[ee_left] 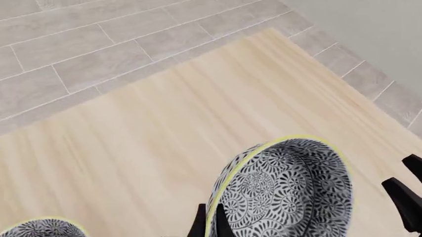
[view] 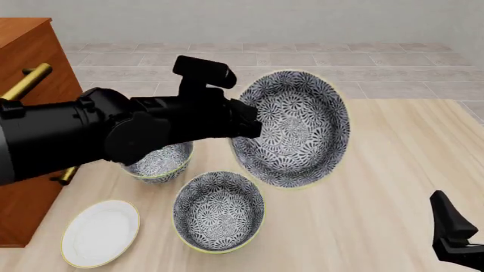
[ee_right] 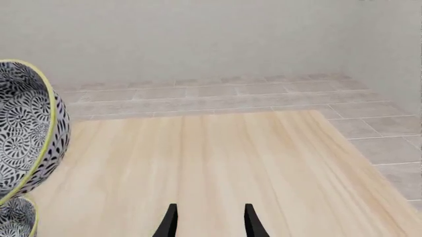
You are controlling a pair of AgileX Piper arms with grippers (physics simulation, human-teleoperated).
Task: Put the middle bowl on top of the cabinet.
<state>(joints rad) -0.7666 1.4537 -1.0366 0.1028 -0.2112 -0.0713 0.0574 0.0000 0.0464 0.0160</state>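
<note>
Cabinet point(view: 26, 113): far left of the front view; its top holds nothing you can see.
Left gripper point(view: 243, 120): your jaws pinch the rim of the middle bowl point(view: 295, 127), lifted and tipped on edge, centre frame.
Progress: bowl is raised off the worktop point(view: 378, 187); carrying it left and setting it on the cabinet remains.
Containers: white plate point(view: 101, 232), lower left, bare; two other bowls point(view: 219, 211) below centre, empty.
Right gripper point(ee_right: 209, 222): lower right, jaws parted, holding nothing.
</note>
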